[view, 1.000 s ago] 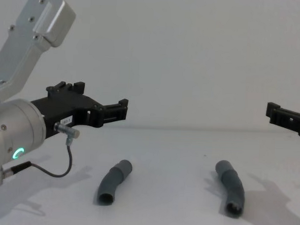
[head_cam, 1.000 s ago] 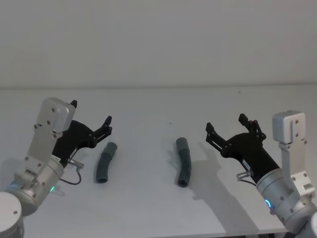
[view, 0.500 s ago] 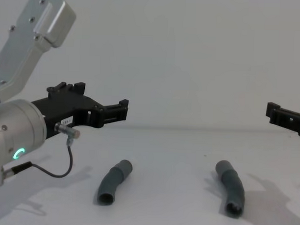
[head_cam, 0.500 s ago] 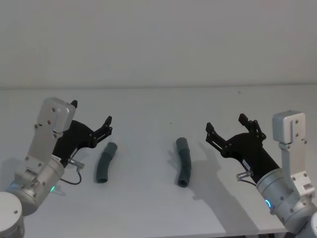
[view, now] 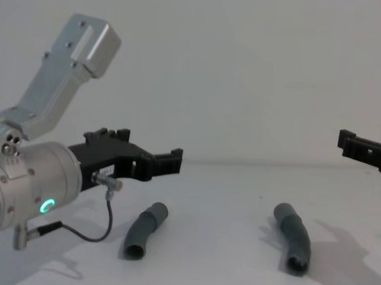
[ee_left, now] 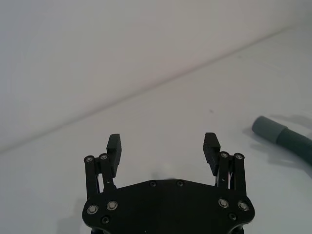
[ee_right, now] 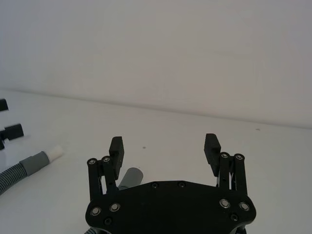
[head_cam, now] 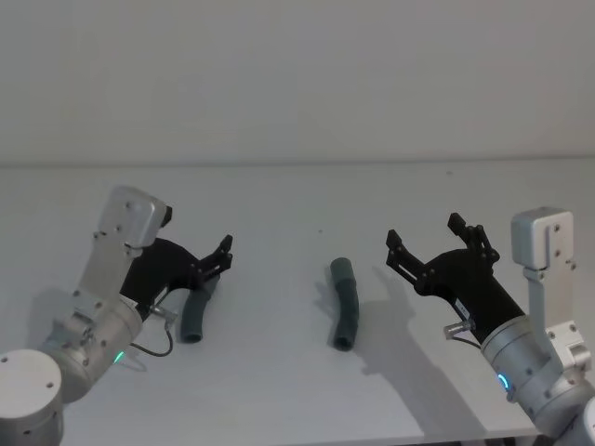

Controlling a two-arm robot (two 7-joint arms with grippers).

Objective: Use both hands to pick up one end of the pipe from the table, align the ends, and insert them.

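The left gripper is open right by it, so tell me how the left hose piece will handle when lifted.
The left hose piece looks ribbed and bent, so it probably flexes a little. Round and lying on its side on the table, it might roll if nudged, though its curve should limit that. Short, so likely light.

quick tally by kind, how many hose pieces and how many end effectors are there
grey hose pieces: 2, the left hose piece and the right hose piece
black end effectors: 2, the left end effector and the right end effector, both open
total: 4
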